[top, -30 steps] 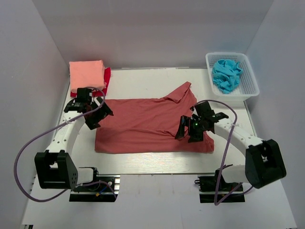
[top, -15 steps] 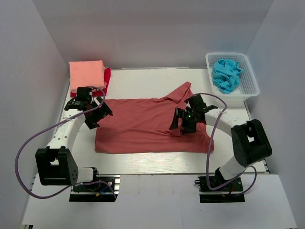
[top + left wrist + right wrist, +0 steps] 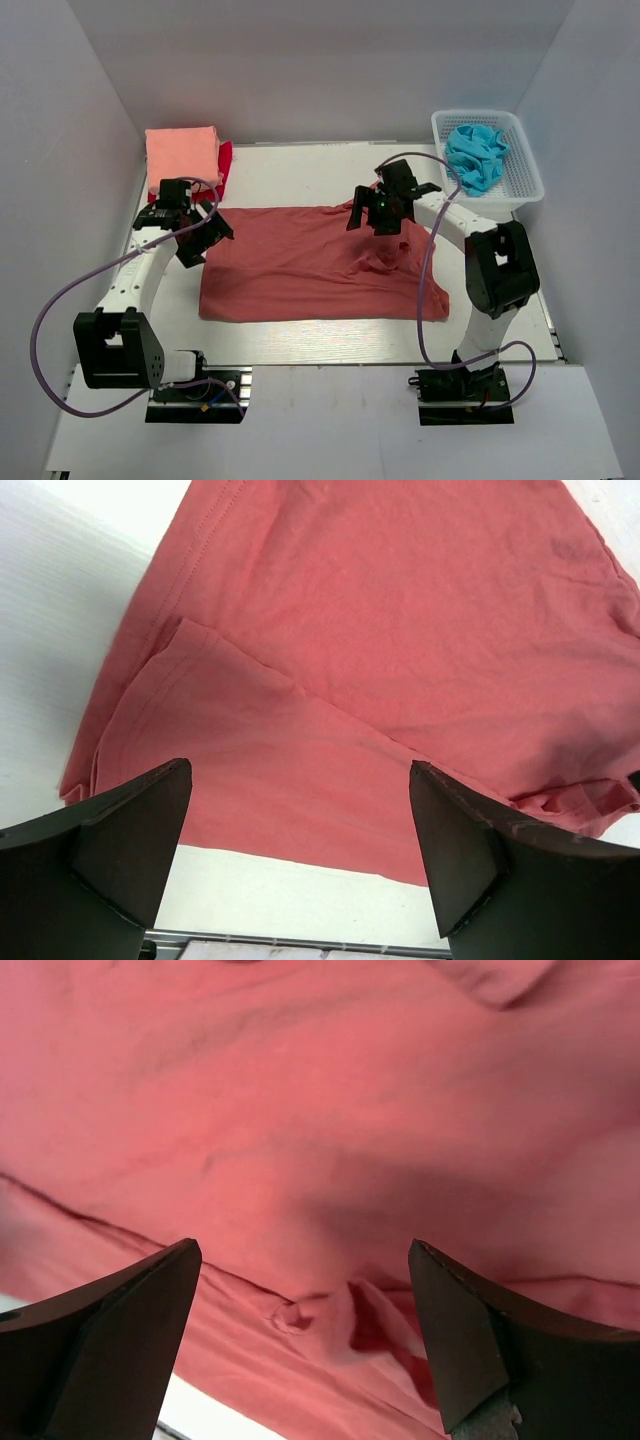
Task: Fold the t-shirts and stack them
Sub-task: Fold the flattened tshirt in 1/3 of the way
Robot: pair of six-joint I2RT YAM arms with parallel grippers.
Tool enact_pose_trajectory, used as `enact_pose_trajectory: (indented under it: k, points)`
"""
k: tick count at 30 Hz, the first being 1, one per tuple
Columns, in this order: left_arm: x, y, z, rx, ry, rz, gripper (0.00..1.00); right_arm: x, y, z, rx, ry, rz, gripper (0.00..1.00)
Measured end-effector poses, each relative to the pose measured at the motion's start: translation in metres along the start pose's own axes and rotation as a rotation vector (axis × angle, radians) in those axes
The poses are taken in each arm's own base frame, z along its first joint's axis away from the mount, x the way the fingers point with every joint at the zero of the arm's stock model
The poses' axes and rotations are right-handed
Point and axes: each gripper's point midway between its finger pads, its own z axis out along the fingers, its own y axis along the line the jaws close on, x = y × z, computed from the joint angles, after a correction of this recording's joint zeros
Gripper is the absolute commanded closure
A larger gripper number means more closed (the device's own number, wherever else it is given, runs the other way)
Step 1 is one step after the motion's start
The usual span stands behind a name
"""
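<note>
A large brick-red t-shirt (image 3: 300, 265) lies spread flat across the middle of the table, with a small pinched wrinkle (image 3: 385, 262) right of centre. At the far left corner a salmon-pink folded t-shirt (image 3: 182, 157) rests on a bright red one (image 3: 226, 160). My left gripper (image 3: 205, 240) hovers open over the big shirt's left edge; in its wrist view the gripper (image 3: 300, 850) frames the shirt (image 3: 380, 660) and its hem. My right gripper (image 3: 372, 218) is open above the shirt's far right part, and between the gripper's (image 3: 305, 1330) jaws I see only cloth (image 3: 320, 1110).
A white mesh basket (image 3: 528, 178) holding crumpled blue cloth (image 3: 475, 155) stands at the far right corner. White walls close in the table on the left, back and right. Purple cables loop from both arms.
My right arm has swung from the shirt's near right side up to its far edge, leaving a small pinched wrinkle behind. The left gripper has barely shifted.
</note>
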Motion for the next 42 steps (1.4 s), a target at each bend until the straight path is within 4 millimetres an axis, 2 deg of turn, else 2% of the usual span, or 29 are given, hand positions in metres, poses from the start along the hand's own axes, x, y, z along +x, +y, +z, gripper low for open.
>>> enact_pose_trajectory:
  k: [3,6,9,11,13,18,21,25,28,32,37,42]
  points:
    - [0.0,0.001,0.001,-0.004,0.0,0.0,0.0,-0.005,-0.008,-0.006,0.057,-0.013,-0.027,0.1]
    - [0.0,0.001,0.006,-0.01,0.011,-0.001,0.0,0.006,-0.019,-0.016,0.108,-0.003,-0.035,0.1]
    - [0.002,0.002,0.015,-0.024,0.034,-0.003,0.0,0.034,-0.031,-0.041,0.143,0.013,-0.033,0.1]
    - [0.004,0.002,0.02,-0.029,0.049,-0.004,0.0,0.051,-0.033,-0.058,0.134,0.016,-0.035,0.1]
    - [0.004,0.002,0.024,-0.027,0.058,-0.004,0.0,0.069,-0.031,-0.068,0.102,0.032,-0.031,0.1]
    - [0.004,-0.001,0.029,-0.019,0.066,-0.005,0.0,0.107,-0.038,-0.056,0.064,0.137,0.01,0.1]
    - [0.004,-0.001,0.029,-0.017,0.068,-0.005,0.0,0.113,-0.037,-0.043,0.039,0.171,0.023,0.1]
    - [0.004,-0.001,0.029,-0.019,0.068,-0.005,0.0,0.107,-0.035,-0.025,0.012,0.169,0.026,0.1]
    - [0.004,0.0,0.029,-0.019,0.068,-0.005,0.0,0.095,-0.033,-0.013,0.007,0.145,0.031,0.1]
    - [0.004,0.0,0.028,-0.019,0.065,-0.005,0.0,0.065,-0.029,-0.001,0.017,0.078,0.012,0.1]
    - [0.004,0.0,0.028,-0.02,0.064,-0.005,0.0,0.017,-0.017,0.015,0.016,-0.001,-0.033,0.1]
    - [0.002,0.002,0.028,-0.037,0.058,-0.005,0.0,-0.02,-0.011,0.02,0.046,-0.054,-0.073,0.1]
